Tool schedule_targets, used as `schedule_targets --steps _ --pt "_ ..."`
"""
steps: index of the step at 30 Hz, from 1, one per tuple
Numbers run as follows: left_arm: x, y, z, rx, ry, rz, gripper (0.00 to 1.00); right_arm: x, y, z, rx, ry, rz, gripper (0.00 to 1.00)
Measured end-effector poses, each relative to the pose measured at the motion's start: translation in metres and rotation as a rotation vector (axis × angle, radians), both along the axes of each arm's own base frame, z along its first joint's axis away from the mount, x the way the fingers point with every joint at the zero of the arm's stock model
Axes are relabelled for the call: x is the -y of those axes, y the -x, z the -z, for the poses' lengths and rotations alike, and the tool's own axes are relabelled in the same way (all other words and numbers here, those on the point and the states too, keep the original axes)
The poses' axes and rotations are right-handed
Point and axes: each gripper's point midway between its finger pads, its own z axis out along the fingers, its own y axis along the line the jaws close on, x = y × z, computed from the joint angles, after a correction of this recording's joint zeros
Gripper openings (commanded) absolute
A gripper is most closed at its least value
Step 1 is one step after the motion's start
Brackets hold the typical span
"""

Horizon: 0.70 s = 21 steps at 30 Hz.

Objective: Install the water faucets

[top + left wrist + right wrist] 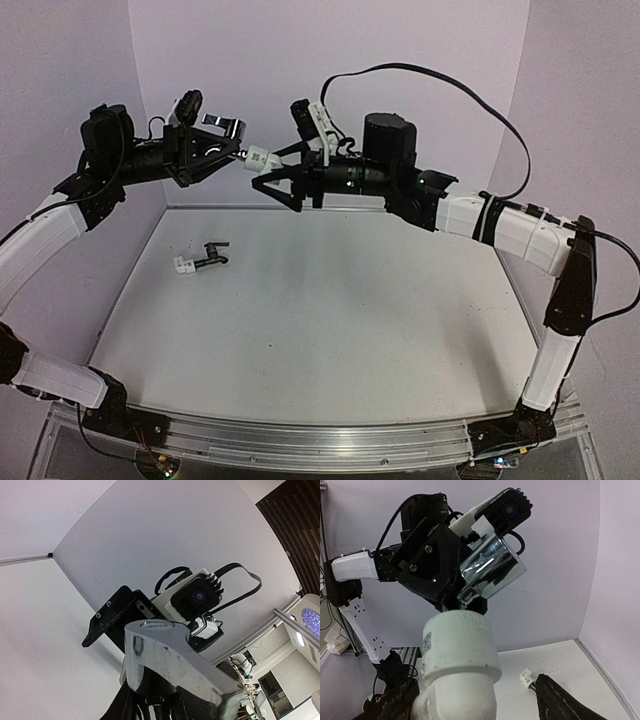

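Close before the left claw point(238, 152), the silver faucet point(170, 660) is blurred, cut by the lower edge, and partly hides that claw's fingers. Between the fingers point(570, 705) of the right claw point(262, 168), the white fitting point(457, 665) runs off the bottom; the fingertips show at the lower edge

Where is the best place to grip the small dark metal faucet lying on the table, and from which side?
Probably the straight body of the dark metal faucet, beside its white plastic fitting, coming from above: it lies flat on the table with free space around it, so jaws can close across its narrow width.
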Motion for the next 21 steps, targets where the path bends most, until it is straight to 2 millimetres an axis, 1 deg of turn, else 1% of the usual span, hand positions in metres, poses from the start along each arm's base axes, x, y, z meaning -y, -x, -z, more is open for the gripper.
schedule_targets --steps 1,2,3,4,6,9,10,12,13,15,17,19,21 --pt "0.000 0.000 0.001 0.002 -0.001 0.002 0.00 0.000 0.001 -0.002 -0.008 -0.009 -0.008 0.61" --pt "0.001 0.000 0.001 0.005 -0.003 0.005 0.00 0.000 0.003 -0.003 -0.016 -0.014 -0.017 0.56" --pt "0.001 -0.001 0.002 0.009 -0.006 0.006 0.00 0.000 0.004 -0.004 -0.035 -0.018 -0.027 0.46" --pt "0.002 -0.002 0.003 0.014 -0.008 0.006 0.00 -0.001 0.006 -0.005 -0.052 -0.022 -0.037 0.40" --pt "0.002 -0.003 0.004 0.035 -0.013 0.008 0.00 -0.003 0.005 -0.009 -0.101 -0.032 -0.047 0.24" --pt "0.000 -0.003 0.002 0.116 -0.020 -0.001 0.00 -0.006 0.002 -0.010 -0.178 -0.041 -0.067 0.06" --pt "-0.001 -0.003 0.001 0.151 -0.024 -0.003 0.00 -0.007 0.002 -0.010 -0.206 -0.041 -0.077 0.01" --pt "-0.002 0.001 0.000 0.255 -0.039 0.002 0.00 -0.007 0.005 -0.010 -0.253 -0.041 -0.098 0.00" --pt "-0.003 0.007 0.001 0.338 -0.048 0.006 0.00 -0.008 0.008 -0.010 -0.277 -0.041 -0.116 0.00" --pt "-0.007 0.020 0.000 0.495 -0.062 0.018 0.00 -0.009 0.017 -0.011 -0.328 -0.036 -0.158 0.00" --pt "-0.011 0.038 -0.002 0.671 -0.069 0.042 0.00 -0.013 0.033 -0.013 -0.378 -0.029 -0.222 0.00" --pt "-0.014 0.055 -0.007 0.852 -0.067 0.070 0.00 -0.016 0.046 -0.019 -0.418 -0.025 -0.283 0.00" --pt "-0.017 0.067 -0.011 1.034 -0.060 0.090 0.00 -0.018 0.055 -0.024 -0.462 -0.019 -0.339 0.00"
